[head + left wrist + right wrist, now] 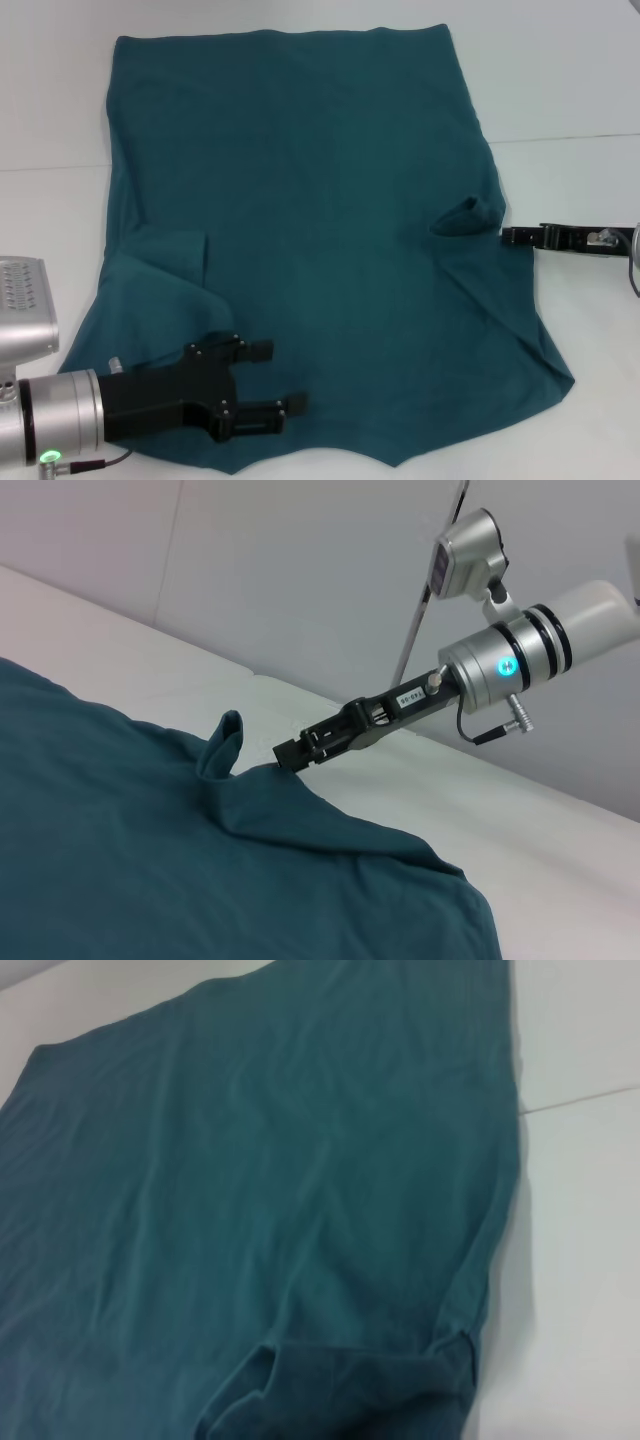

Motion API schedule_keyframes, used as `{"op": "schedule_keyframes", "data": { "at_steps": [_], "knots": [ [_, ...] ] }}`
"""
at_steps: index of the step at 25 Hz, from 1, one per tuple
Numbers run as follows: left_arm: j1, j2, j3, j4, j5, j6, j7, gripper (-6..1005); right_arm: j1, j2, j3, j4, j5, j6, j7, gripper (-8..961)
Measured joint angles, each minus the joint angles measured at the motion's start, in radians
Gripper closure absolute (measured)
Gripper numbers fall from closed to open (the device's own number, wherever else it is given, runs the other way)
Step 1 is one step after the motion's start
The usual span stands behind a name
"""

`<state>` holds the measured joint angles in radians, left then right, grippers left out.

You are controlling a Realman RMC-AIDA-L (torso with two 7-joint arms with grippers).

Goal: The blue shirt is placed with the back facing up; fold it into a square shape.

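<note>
The blue shirt point(320, 220) lies spread on the white table, plain side up, with its left sleeve point(165, 260) folded inward. My left gripper point(283, 378) is open over the shirt's near left part, with nothing between its fingers. My right gripper point(512, 237) lies low at the shirt's right edge. Its fingers are partly open on the cloth there, which shows more clearly in the left wrist view point(288, 754). Just inside that edge a small fold of fabric point(468, 214) stands up point(226, 742). The right wrist view shows the shirt point(280, 1160) and that tucked fold point(350, 1390).
The white table point(570, 90) extends bare to the right and behind the shirt, with a seam line point(570, 137) across it. Part of the robot's grey body point(25, 300) sits at the near left.
</note>
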<state>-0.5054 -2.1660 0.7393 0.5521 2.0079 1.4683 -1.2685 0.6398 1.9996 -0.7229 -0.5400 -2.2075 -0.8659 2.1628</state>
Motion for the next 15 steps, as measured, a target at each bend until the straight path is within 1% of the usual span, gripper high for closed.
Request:
{"op": "schedule_keyframes", "data": {
  "at_steps": [6, 12, 15],
  "knots": [
    [-0.002, 0.0, -0.001, 0.001, 0.0, 0.0, 0.0, 121, 0.001, 0.015, -0.001, 0.009, 0.001, 0.017, -0.011, 323],
    [-0.002, 0.001, -0.002, 0.004, 0.0, 0.0, -0.001, 121, 0.005, 0.02, -0.001, 0.01, 0.005, 0.016, -0.012, 320],
    [-0.002, 0.002, -0.002, 0.005, 0.0, 0.0, -0.001, 122, 0.005, 0.02, -0.001, 0.007, 0.005, 0.01, -0.019, 442]
  ]
}}
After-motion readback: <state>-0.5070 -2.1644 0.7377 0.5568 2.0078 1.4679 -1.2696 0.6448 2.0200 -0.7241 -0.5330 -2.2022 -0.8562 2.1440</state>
